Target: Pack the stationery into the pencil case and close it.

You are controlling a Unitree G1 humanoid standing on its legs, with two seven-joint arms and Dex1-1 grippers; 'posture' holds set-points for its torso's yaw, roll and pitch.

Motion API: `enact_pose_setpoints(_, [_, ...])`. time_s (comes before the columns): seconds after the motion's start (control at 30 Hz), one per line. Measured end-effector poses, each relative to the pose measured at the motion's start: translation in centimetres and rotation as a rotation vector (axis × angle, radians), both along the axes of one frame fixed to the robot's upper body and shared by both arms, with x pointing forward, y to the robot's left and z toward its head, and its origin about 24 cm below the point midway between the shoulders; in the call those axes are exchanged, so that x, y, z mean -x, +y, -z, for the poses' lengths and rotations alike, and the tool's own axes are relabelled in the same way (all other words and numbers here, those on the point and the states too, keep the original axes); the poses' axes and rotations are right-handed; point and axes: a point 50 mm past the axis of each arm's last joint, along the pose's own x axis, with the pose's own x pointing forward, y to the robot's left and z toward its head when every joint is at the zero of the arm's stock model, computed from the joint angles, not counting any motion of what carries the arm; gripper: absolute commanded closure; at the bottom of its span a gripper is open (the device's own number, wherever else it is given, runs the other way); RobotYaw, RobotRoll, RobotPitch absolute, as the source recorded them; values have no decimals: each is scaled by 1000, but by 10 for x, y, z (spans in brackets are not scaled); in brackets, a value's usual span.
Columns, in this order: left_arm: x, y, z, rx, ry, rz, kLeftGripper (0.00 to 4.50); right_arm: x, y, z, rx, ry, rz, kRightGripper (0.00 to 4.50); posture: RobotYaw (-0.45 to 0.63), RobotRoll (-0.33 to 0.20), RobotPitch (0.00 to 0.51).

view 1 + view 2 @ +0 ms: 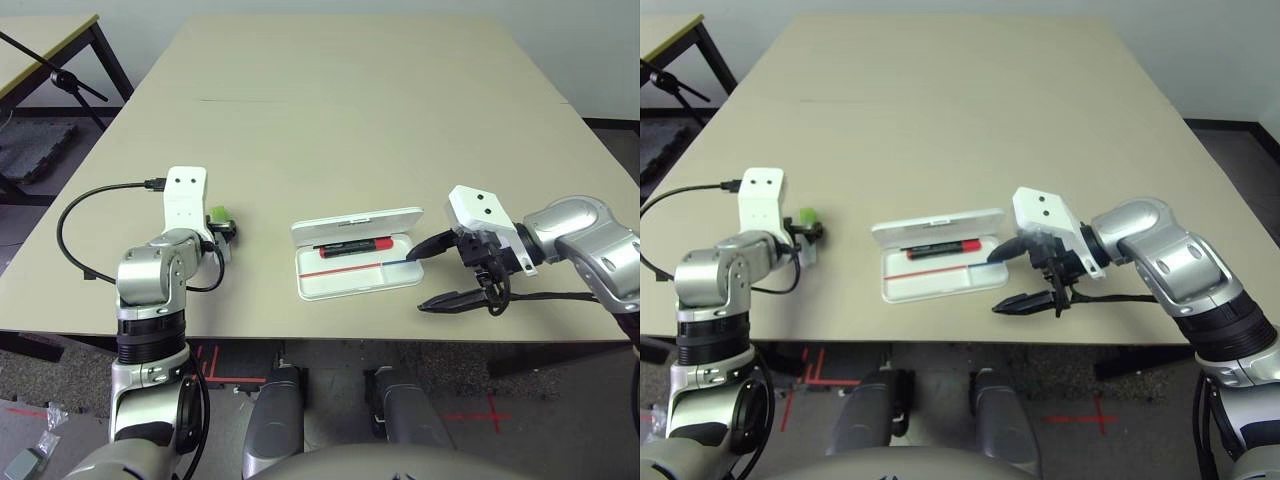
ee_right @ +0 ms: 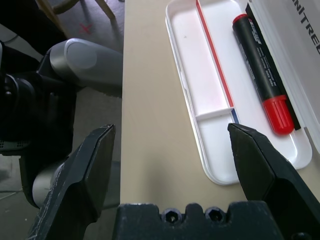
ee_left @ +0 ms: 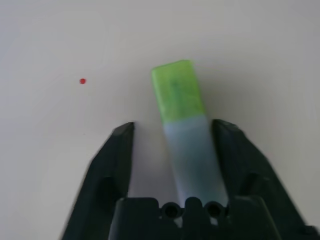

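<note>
While head view hides highlighter (image 3: 185, 135) body, left wrist view shows left tool (image 3: 175, 137) straddling it, ungripped; right tool (image 2: 170, 150) gapes.

Glossy white plastic pencil case (image 1: 350, 283), matt beige table (image 1: 350, 110), smooth plastic highlighter (image 3: 187, 135), matt black fingers (image 3: 112, 160).

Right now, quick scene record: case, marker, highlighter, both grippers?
pencil case: open, lid up at the far side
red marker: lying in the case's rear compartment
highlighter: on the table left of the case, between the left gripper's fingers
left gripper: straddling the highlighter, not clamped
right gripper: open, beside the case's right end
</note>
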Motion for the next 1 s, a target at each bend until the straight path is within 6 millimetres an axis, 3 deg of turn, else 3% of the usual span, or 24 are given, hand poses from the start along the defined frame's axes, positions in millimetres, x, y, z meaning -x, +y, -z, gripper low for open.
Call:
enact_pose_setpoints(0.1, [1, 2, -1, 1, 7, 14, 3296, -1, 0, 1, 0, -1, 4, 0, 101, 0, 125])
enact_pose_setpoints(0.13, [1, 5, -2, -4, 10, 19, 3403, -1, -1, 2, 4, -1, 5, 0, 101, 0, 125])
enact_pose_setpoints(0.33, [4, 24, -14, -1, -1, 92, 3399, -2, 2, 5, 6, 0, -3, 0, 103, 0, 137])
enact_pose_setpoints(0.43, [16, 33, -19, -18, -6, 271, 3399, -2, 2, 6, 6, 4, -16, 0, 108, 0, 132])
enact_pose_setpoints(0.63, [55, 31, -20, -59, 57, 735, 3399, -6, -2, 8, 17, -1, -9, 0, 115, 0, 129])
enact_pose_setpoints(0.8, [72, 9, -21, -46, 22, 1043, 3399, -9, -2, 9, 6, -5, -2, 0, 116, 0, 129])
enact_pose_setpoints(1.0, [77, -39, -31, -24, -102, 1303, 3399, -12, 0, 4, 5, -25, -2, 0, 110, 0, 126])
